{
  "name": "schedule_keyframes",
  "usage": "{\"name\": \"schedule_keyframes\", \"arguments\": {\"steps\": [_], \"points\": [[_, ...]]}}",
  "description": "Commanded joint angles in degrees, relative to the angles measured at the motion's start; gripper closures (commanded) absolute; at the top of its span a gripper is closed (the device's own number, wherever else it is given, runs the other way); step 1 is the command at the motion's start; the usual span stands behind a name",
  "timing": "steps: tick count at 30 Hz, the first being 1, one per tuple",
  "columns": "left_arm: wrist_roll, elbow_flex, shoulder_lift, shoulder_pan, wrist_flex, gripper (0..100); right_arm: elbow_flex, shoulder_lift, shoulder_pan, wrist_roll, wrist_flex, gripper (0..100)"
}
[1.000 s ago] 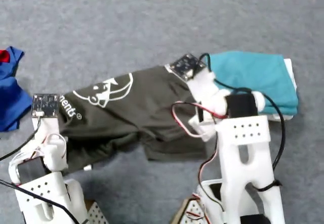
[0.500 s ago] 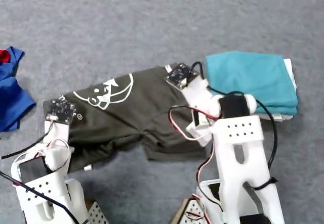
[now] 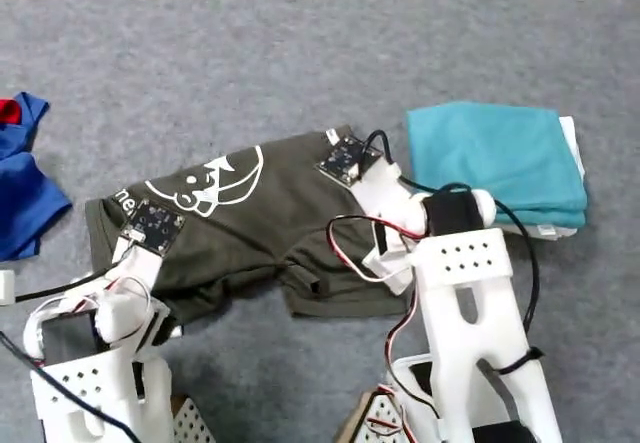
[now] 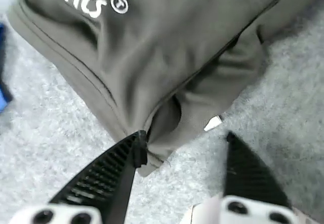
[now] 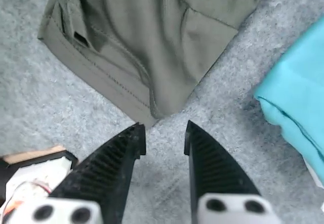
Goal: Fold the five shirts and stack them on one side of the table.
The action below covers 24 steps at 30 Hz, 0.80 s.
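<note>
Seemingly mid-fold on the shirt [image 3: 240,233], the left hand [image 4: 185,138] gapes wide and the right hand [image 5: 163,127] is slightly parted, so each likely needs to pinch a hem next.

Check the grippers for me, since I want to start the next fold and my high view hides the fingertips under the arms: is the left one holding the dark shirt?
Observer: No. The left gripper is open. One fingertip is at the dark olive shirt's hem corner, the other over bare table.
Operator: And the right one?
Observer: The right gripper is open too, fingers a little apart. It is over the table just off another corner of that shirt and holds nothing.
Operator: Is it clear of the teal one?
Observer: Yes. The folded teal shirt lies off to one side, apart from the fingers.
</note>
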Motion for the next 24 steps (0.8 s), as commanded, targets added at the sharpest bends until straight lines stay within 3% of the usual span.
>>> {"name": "schedule_keyframes", "arguments": {"steps": [1,4,8,11,17,24], "points": [[-0.7,-7.03,0.04,0.44,2.73,77,-6.73,-1.71,0.57,0.79,3.43,85.0],[1.32,-12.31,0.04,-2.55,2.46,82,-12.53,-1.63,0.31,1.05,5.36,85.2],[7.47,-19.87,1.45,-4.75,0.26,99,-18.42,-0.04,0.31,0.62,2.99,90.9],[12.4,-21.19,7.6,-4.75,-4.75,97,-21.23,6.37,0.22,0.53,-0.09,99.4],[26.81,-22.95,31.16,-6.33,-23.21,98,-36.44,26.24,-0.75,-4.84,-2.73,97.2],[33.49,-28.84,51.82,-6.95,-33.23,98,-57.71,50.86,-6.73,-9.67,-2.2,97.2]]}}
